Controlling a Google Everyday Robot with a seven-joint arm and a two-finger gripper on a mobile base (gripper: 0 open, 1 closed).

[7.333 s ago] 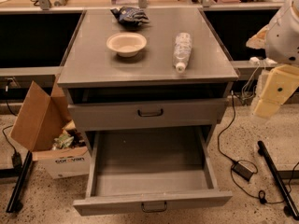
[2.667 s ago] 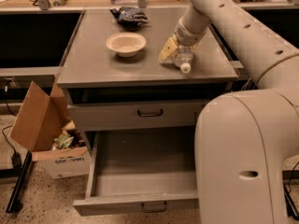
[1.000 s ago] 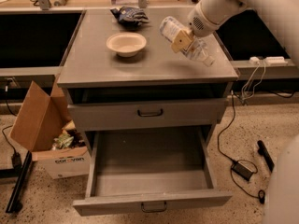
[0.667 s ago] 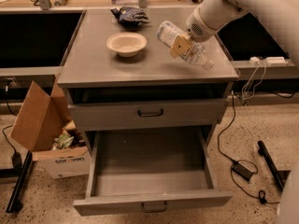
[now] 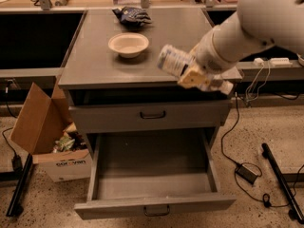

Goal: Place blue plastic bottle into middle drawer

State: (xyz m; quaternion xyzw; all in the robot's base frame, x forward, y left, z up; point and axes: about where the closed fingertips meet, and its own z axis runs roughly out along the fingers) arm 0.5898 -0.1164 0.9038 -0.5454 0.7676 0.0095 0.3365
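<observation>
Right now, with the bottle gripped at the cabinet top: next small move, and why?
Probably move the gripper forward and down, past the front edge of the cabinet top. It holds the blue plastic bottle tilted over that edge; the open middle drawer lies lower and further forward.

blue plastic bottle [image 5: 171, 61]: tilted (white cap low), held up in gripper [image 5: 193, 75] | middle drawer [image 5: 152, 188]: grey, open, below it

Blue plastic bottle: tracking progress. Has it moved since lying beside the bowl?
Yes. Held by the gripper, the blue plastic bottle has lifted off the cabinet top and come forward past the bowl to the front edge.
</observation>
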